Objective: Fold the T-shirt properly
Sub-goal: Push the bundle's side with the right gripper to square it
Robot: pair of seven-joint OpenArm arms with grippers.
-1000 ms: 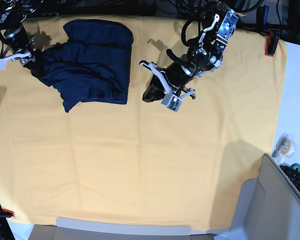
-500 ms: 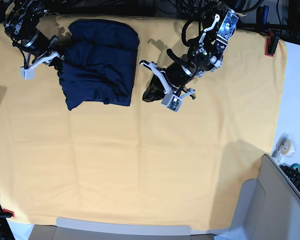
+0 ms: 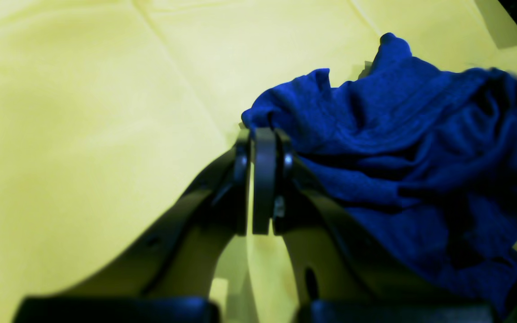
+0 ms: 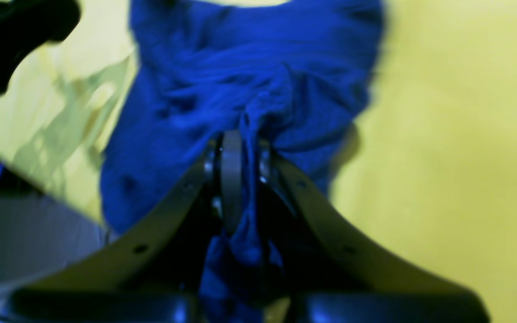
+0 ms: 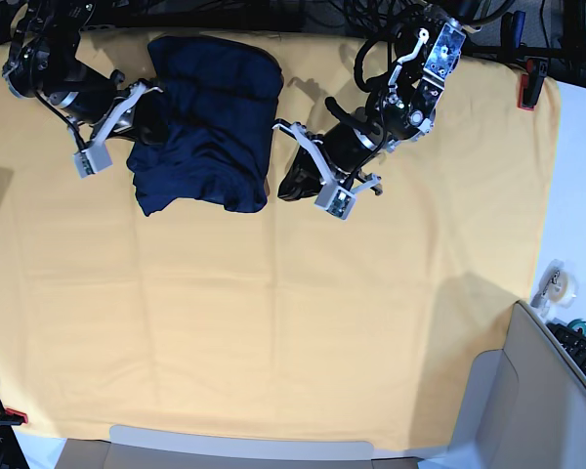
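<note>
Your T-shirt (image 5: pixel 210 122) lies bunched, not yet neat, upper left; right gripper (image 4: pixel 236 152) grasps its fabric, left gripper (image 3: pixel 263 148) clenched empty.

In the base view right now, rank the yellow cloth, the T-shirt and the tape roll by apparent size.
1. yellow cloth, covering most of the frame.
2. T-shirt, a bunched patch at the upper left.
3. tape roll, tiny at the right edge.

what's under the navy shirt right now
The T-shirt, bunched in folds, lies on the yellow cloth, which shows all around it. The right gripper is shut on its fabric. Whatever lies directly beneath the shirt is covered.
</note>
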